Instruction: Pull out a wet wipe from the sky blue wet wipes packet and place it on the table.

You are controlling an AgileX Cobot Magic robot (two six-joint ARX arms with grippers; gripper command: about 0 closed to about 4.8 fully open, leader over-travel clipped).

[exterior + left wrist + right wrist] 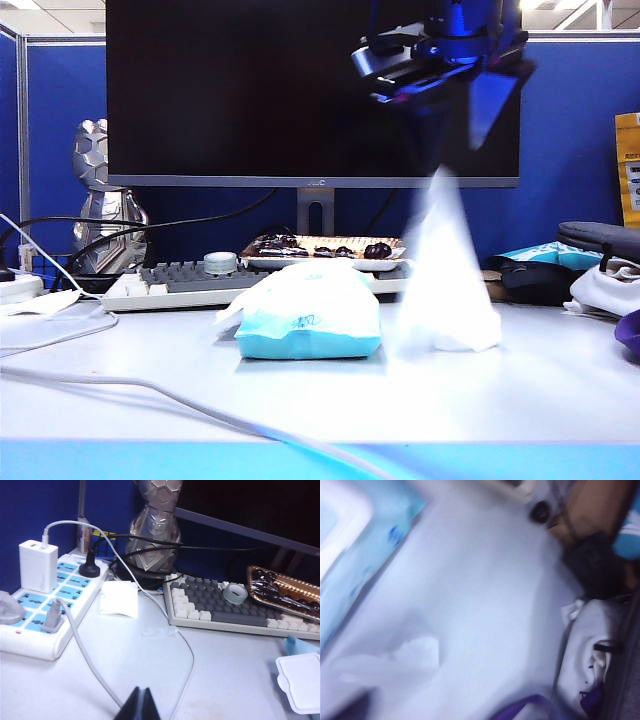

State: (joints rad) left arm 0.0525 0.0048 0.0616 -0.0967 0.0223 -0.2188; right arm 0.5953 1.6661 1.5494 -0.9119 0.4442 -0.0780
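- Our right gripper hangs high over the table, in front of the monitor, right of the packet in the exterior view. It's motion-blurred.
- Its jaws stand wide open. The wipe's top tapers up toward it, but it's loose, not pinched.
- The wipe stands as a tall white cone, its lower end bunched on the table just right of the packet, a small gap between them.
- In the right wrist view the wipe shows as a crumpled white smear on the table, the packet off to one side; one of the gripper's fingertips shows dark and blurred at the bottom left.
- The packet lies flat on the table in front of the keyboard, blue base down, flap sticking out on its left.
- Our left gripper shows only as dark fingertips pressed together, nothing between them, over the table near the white cable and power strip, well apart from the packet.
- A snack tray sits behind the keyboard; a white cloth lies at the far right.
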